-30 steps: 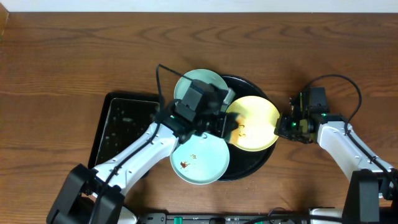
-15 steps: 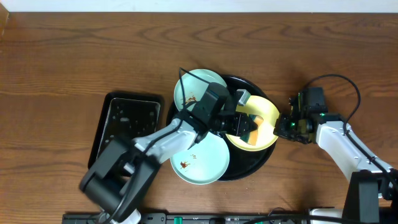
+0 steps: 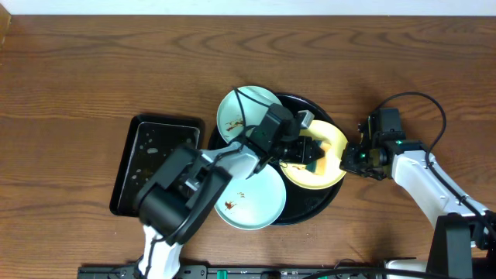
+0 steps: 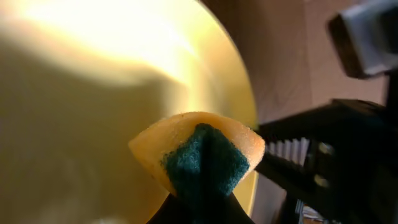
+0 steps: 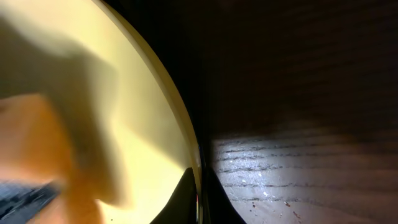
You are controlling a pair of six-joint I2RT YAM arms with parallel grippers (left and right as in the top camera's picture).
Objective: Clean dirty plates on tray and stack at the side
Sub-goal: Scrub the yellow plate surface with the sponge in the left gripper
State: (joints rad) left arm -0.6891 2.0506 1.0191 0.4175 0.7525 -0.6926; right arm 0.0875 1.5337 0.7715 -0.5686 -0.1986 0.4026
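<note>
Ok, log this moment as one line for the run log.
left gripper shut on sponge over yellow plate | right gripper shut on yellow plate rim | front turquoise plate smeared | back turquoise plate smeared

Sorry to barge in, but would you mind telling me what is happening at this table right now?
The left gripper presses a folded sponge against the yellow plate on the round tray. The right gripper pinches that plate's rim on the opposite side. The upper turquoise plate and lower turquoise plate, both with brown smears, overlap the tray's left side, not yet stacked.
</note>
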